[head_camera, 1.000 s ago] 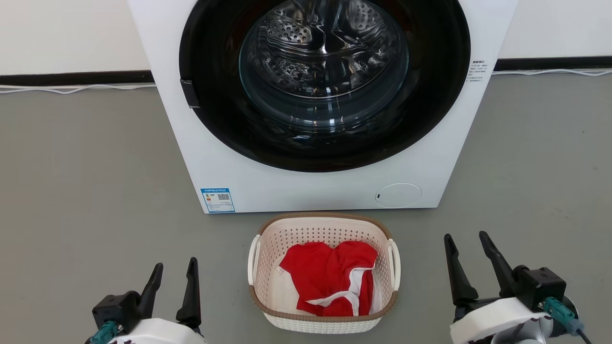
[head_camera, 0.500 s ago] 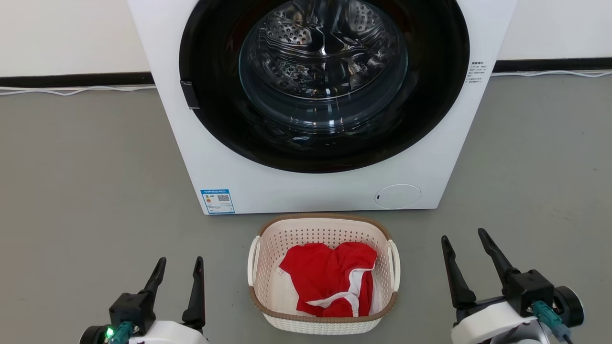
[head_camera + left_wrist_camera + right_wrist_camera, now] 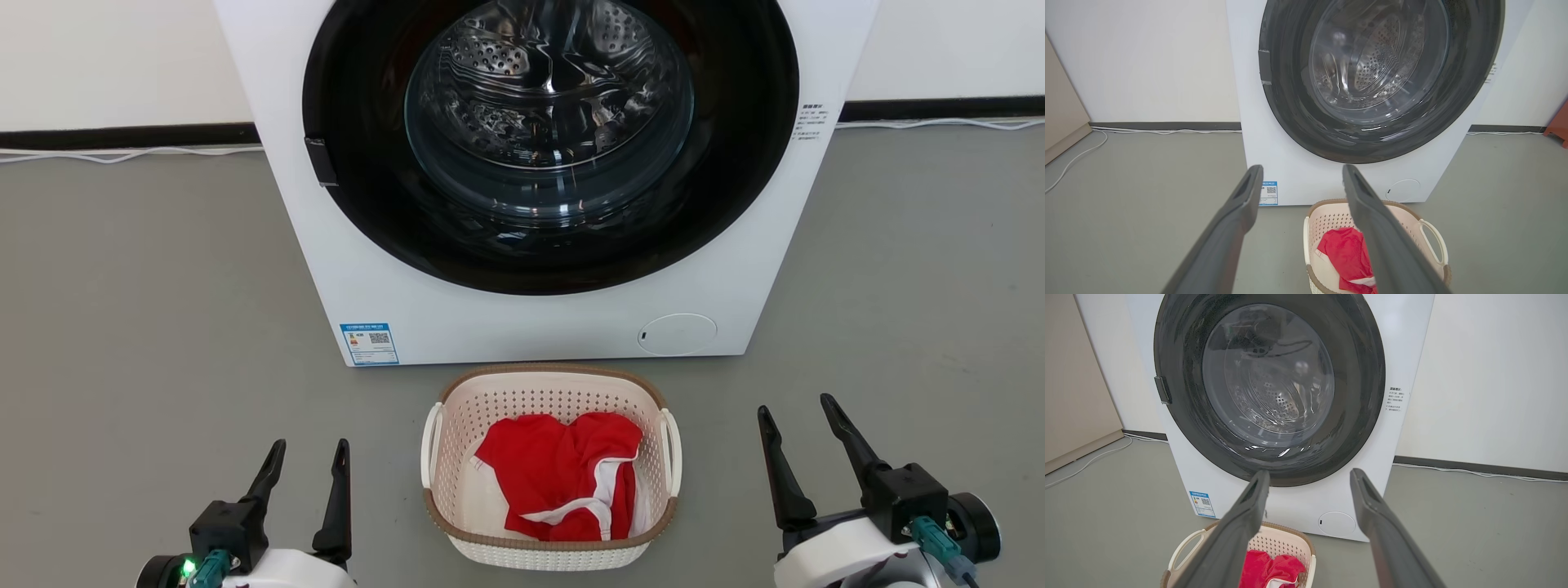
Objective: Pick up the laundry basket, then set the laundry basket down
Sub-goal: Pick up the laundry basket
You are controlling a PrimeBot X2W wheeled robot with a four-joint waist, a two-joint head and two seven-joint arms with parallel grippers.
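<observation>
Grey floor (image 3: pixel 163 327): laundry basket (image 3: pixel 531 400) untouched before washing machine (image 3: pixel 531 327). Left gripper (image 3: pixel 312 445), right gripper (image 3: pixel 793 404): fingers wide, empty. Risk: an uneven lift would likely tilt the basket, spilling the red garment (image 3: pixel 563 474).

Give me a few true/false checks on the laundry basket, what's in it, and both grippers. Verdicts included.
1. The small cream-white perforated plastic laundry basket with a brown rim stands upright on the grey floor in front of the white front-loading washing machine. True.
2. The left gripper is shut on a basket handle. False: it is open, off to the basket's left, touching nothing.
3. The basket is empty. False: a crumpled red and white garment lies in it.
4. The right gripper is open and apart from the basket, on its right. True.
</observation>
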